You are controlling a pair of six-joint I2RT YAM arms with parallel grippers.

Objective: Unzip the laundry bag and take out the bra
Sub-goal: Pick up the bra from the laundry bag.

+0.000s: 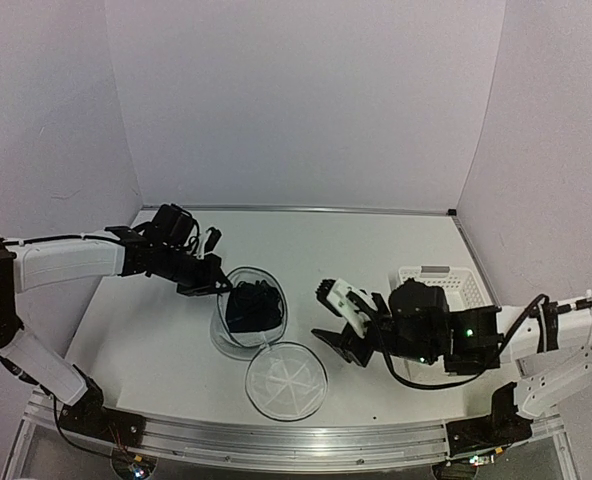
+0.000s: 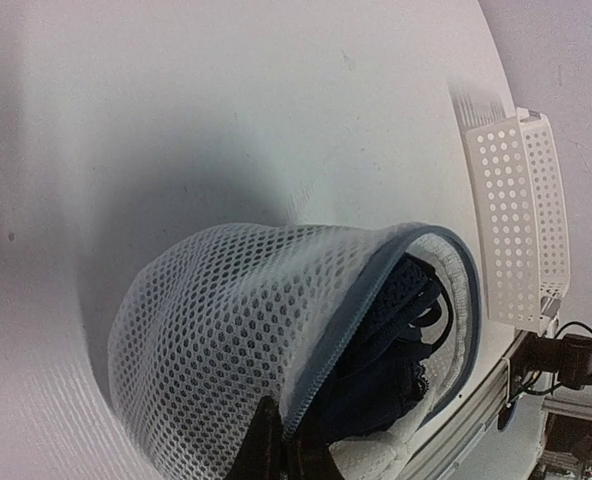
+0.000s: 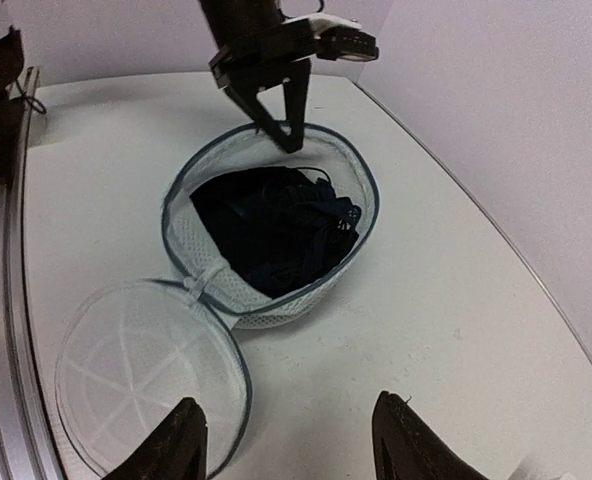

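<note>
White tabletop (image 1: 156, 330) with plain white walls all round, so nothing much is cluttering things up. The laundry bag (image 1: 219, 330) is sitting mid-table, already unzipped, with its round lid panel (image 1: 286, 380) flopping flat toward the near edge, hinged on by a bit of seam. The bra (image 1: 252, 306) is bunching up dark inside the bag, not out yet.

The left gripper (image 1: 216, 285) is clamping tight on the bag's far rim, holding the mouth up and open. The right gripper (image 1: 324, 312) is hovering just right of the bag with fingers spread fairly wide and nothing between them.

Here's the bit that matters, I reckon: the bra is lying to the left of the right gripper and a bit lower, and the bag's mouth is tilting up toward that side, so it's looking straight in. It's the free arm and the near one.

The near rim and the lid are sitting closest to its path in. A white perforated basket (image 1: 446, 285) is sitting off right, well out of it.
</note>
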